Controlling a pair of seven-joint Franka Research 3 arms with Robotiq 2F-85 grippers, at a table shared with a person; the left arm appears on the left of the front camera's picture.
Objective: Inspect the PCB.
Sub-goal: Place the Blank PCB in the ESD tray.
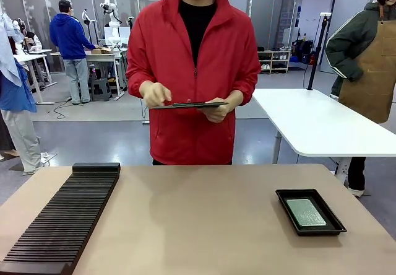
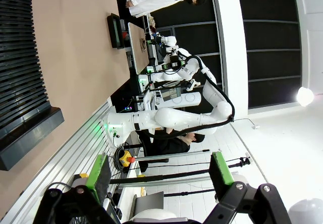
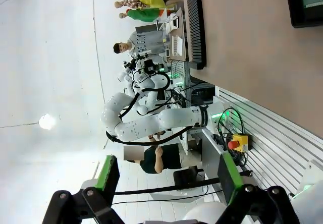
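Left gripper wide open, empty, off the table's near edge; right gripper likewise — spread and holding nothing; PCB flat inside the black tray near the table's right edge; probably light, stiff, fragile — best pinched by its edges; tan tabletop matte; slotted black rack at the left edge; person's hands on a clipboard beyond the far edge.

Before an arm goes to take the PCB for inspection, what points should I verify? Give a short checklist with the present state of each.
1. PCB lies flat in the black tray: ok.
2. Nothing covers the PCB: ok.
3. Left end effector open, holding nothing: ok.
4. Right end effector open, holding nothing: ok.
5. Person's hands away from the tray, on the clipboard: ok.
6. PCB face free of defects: cannot tell.
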